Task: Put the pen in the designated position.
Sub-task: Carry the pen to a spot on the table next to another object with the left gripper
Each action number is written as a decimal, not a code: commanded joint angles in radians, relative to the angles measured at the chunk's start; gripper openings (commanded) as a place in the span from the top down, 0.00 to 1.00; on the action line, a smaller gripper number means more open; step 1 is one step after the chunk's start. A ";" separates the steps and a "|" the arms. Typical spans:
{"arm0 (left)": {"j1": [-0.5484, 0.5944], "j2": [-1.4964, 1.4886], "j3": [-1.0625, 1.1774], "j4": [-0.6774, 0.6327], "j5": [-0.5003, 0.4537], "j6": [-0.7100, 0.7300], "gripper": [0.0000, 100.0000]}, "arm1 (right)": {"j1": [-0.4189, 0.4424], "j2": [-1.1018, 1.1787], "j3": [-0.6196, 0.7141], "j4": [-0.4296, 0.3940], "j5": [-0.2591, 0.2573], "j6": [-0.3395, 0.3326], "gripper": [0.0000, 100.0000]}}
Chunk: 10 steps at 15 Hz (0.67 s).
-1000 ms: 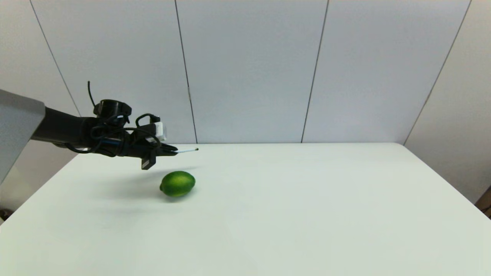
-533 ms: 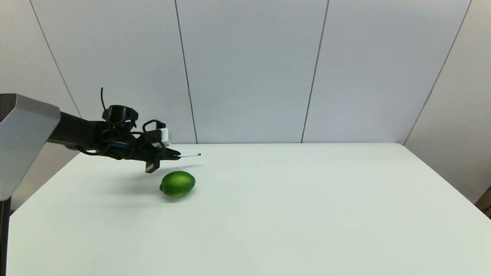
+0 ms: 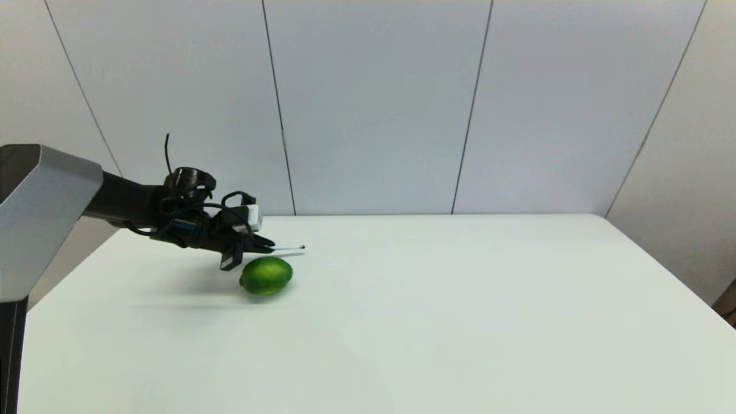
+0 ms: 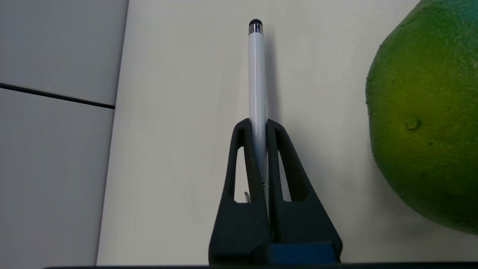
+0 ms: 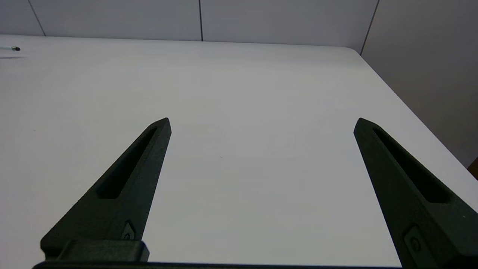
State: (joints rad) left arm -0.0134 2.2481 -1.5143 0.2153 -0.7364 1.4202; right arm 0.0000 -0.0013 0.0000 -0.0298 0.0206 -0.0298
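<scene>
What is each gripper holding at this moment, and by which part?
The left gripper is shut on the pen, clamping the end of the barrel away from its black tip, which sticks out ahead. The right gripper is open and holds nothing.

A broad white rectangular table (image 3: 460,322) with a rounded far corner fills the foreground beneath soft, even light. Behind it stands a pale grey panelled wall (image 3: 374,103), divided by thin dark seams, and a matching side wall (image 3: 684,172) angles in along the table's right edge.
</scene>
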 commanded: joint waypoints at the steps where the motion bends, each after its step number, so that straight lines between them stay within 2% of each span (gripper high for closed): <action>1: 0.000 0.013 -0.003 0.001 -0.005 0.000 1.00 | 0.000 0.001 0.014 -0.001 0.001 -0.001 0.00; 10: 0.001 0.062 -0.040 -0.001 -0.012 -0.033 1.00 | 0.000 0.001 0.014 -0.002 0.001 -0.001 0.00</action>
State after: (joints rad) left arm -0.0134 2.2991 -1.5489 0.2140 -0.7440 1.3817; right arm 0.0000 -0.0013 0.0000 -0.0302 0.0211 -0.0302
